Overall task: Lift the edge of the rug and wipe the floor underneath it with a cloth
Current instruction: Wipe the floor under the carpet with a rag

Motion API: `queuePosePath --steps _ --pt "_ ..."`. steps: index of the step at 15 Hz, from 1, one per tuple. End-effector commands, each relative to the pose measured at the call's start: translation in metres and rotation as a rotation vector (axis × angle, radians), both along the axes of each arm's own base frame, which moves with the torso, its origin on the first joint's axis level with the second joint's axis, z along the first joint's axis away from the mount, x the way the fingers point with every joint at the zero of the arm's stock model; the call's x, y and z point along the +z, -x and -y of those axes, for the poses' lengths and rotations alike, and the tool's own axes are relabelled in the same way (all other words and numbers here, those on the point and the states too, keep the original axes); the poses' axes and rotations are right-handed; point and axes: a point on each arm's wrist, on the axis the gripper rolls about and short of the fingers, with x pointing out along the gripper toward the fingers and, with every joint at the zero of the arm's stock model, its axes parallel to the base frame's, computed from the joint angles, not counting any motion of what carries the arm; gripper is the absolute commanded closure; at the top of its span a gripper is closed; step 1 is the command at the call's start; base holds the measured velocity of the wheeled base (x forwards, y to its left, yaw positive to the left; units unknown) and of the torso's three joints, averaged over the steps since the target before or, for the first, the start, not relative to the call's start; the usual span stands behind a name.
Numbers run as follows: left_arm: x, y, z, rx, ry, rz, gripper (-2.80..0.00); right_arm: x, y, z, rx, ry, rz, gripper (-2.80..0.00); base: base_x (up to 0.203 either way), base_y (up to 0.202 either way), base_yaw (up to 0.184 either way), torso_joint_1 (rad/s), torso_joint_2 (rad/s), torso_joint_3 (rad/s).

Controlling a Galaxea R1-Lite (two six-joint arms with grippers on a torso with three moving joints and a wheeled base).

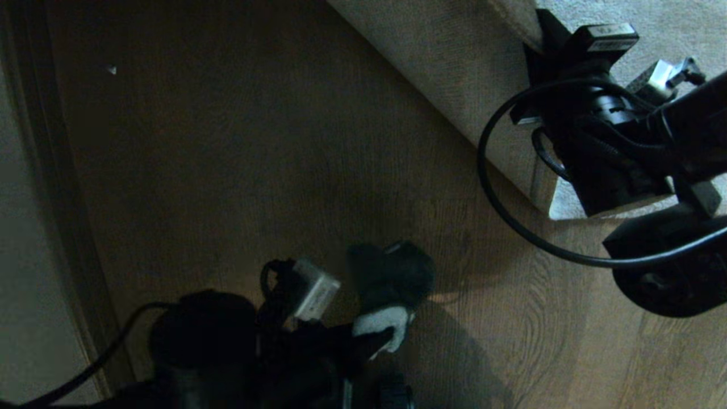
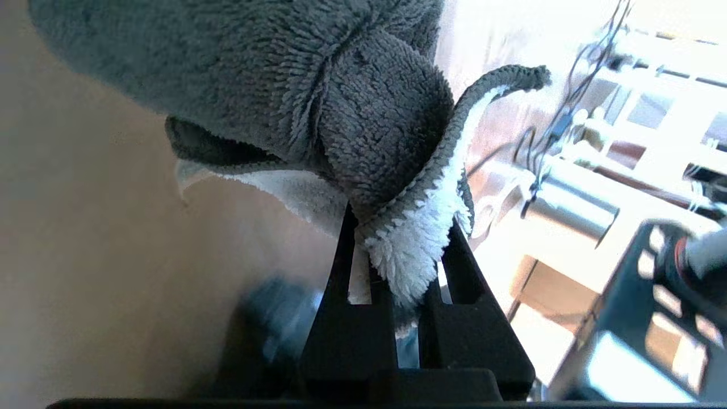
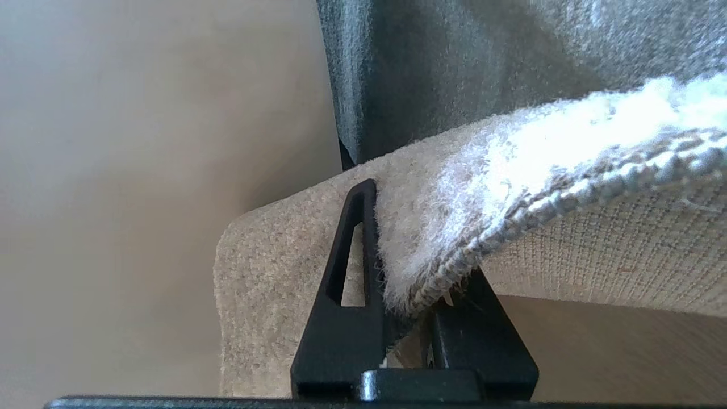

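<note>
Wiping well means the left gripper, clamped on the cloth, presses it flat on the bare floor while the right gripper, pinching the rug edge, holds it raised.

floor: brown wood-grain planks | baseboard: dark strip along pale wall (dim light)
</note>
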Motion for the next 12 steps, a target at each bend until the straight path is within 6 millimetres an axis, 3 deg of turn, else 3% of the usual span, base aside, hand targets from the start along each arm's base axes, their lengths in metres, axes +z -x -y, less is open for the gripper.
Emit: queuePosePath --steps 1,7,12 --pt "-0.019 -0.019 0.034 -0.011 -0.033 -0.022 0.00 0.004 0.002 0.006 -0.010 -0.032 0.039 0.00 0.000 0.000 0.000 0.000 0.00 0.000" --pt "-0.027 -0.042 0.062 0.013 -0.011 -0.001 0.00 0.004 -0.002 0.013 -0.037 -0.032 0.041 0.00 0.000 0.000 0.000 0.000 0.00 0.000" --pt "-0.009 -0.082 0.057 0.141 0.059 0.059 0.00 0.006 -0.001 0.014 -0.037 -0.034 0.045 0.00 0.000 0.000 0.000 0.000 0.00 0.000"
